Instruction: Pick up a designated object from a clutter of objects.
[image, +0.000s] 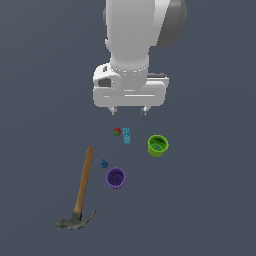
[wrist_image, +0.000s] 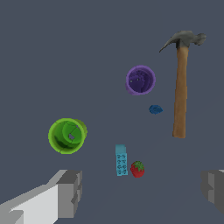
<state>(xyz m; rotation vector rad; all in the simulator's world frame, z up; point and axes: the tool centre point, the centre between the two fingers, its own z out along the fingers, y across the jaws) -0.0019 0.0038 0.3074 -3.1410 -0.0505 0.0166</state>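
The designated object, a lime-green cup (image: 158, 145) (wrist_image: 67, 135), stands upright on the grey floor toward the exterior view's right. My gripper (image: 129, 110) (wrist_image: 142, 190) hangs open and empty above the clutter of objects, well clear of the floor and off to the side of the green cup. Its two grey fingertips (wrist_image: 70, 192) show wide apart in the wrist view. Directly under it lie a small strawberry (image: 117, 132) (wrist_image: 137, 169) and a cyan block (image: 127, 135) (wrist_image: 121, 160).
A purple cup (image: 116, 178) (wrist_image: 140, 80) stands upright near a tiny blue piece (image: 104, 164) (wrist_image: 155, 109). A wooden-handled claw hammer (image: 83, 182) (wrist_image: 180, 87) lies on the exterior view's left, its head toward the bottom of that view.
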